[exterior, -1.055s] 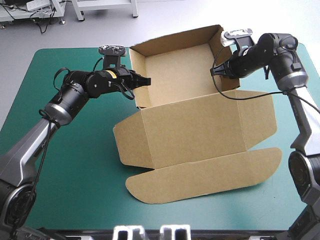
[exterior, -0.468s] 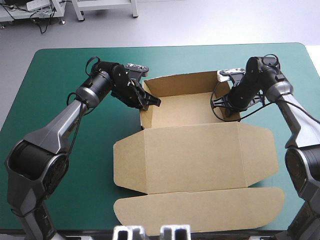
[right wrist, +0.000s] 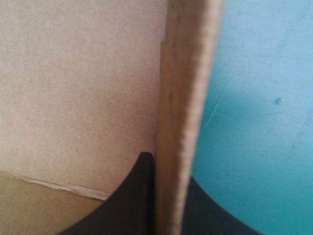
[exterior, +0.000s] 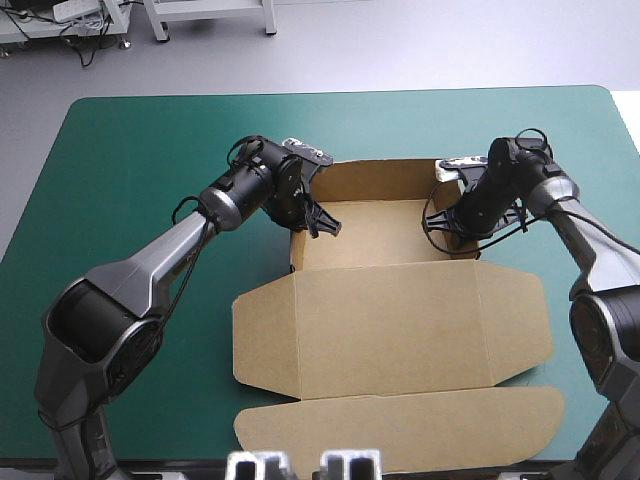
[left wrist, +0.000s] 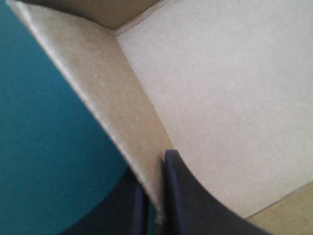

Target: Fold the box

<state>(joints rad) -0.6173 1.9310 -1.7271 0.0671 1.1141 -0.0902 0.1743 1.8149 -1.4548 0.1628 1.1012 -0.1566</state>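
Observation:
The brown box (exterior: pixel 390 325) stands as an open tray at mid-table, its lid lying flat toward the near edge. My left gripper (exterior: pixel 318 222) is shut on the box's left side wall (left wrist: pixel 117 112), one black finger (left wrist: pixel 186 196) inside and one outside. My right gripper (exterior: pixel 450 222) is shut on the box's right side wall (right wrist: pixel 183 122), with a finger (right wrist: pixel 134 200) on either face. The tray floor (exterior: pixel 385 235) shows between the two arms.
Teal-green cover (exterior: pixel 130 180) lies bare to the left and far side of the box. The lid's rounded tuck flap (exterior: pixel 400 425) reaches close to the table's near edge. A black cable hangs by the right gripper over the tray.
The box, earlier tilted up with its tray opening facing the camera, has come down flat on the table and shifted nearer. Both grippers moved down and nearer with its side walls.

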